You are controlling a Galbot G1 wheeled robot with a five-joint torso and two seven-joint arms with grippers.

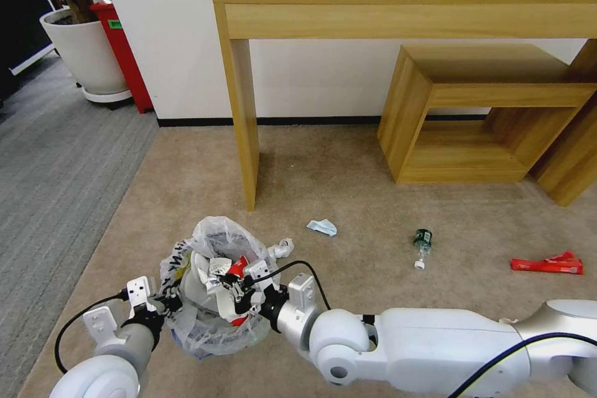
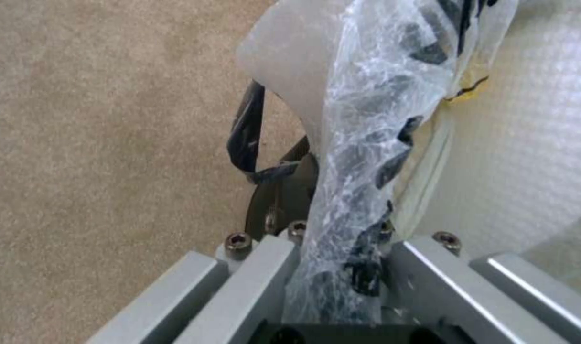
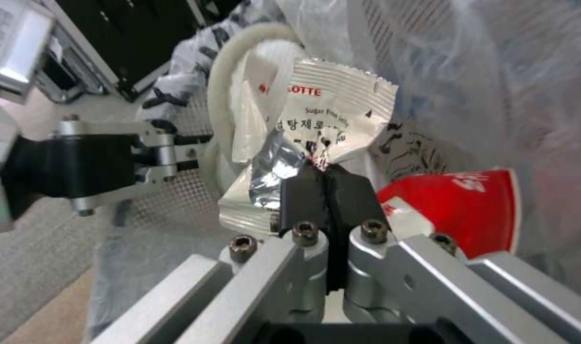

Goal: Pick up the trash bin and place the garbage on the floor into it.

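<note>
The trash bin (image 1: 208,323), lined with a crinkled clear bag, is held just above the carpet at the lower left. My left gripper (image 1: 166,303) is shut on its rim and bag (image 2: 367,143), seen too from the right wrist as the left gripper (image 3: 176,153). My right gripper (image 1: 239,289) hangs over the bin's mouth, shut on a white printed wrapper (image 3: 322,110). A red paper cup (image 3: 462,205) lies inside the bin. On the floor lie crumpled paper (image 1: 283,249), a blue-white crumpled piece (image 1: 321,227), a green-labelled bottle (image 1: 423,240) and a red wrapper (image 1: 547,265).
A wooden table (image 1: 242,137) stands behind with its leg close to the bin, and a low wooden shelf (image 1: 472,112) is at the right. A white planter (image 1: 87,56) and a red box (image 1: 124,56) stand far left. Open carpet lies around the litter.
</note>
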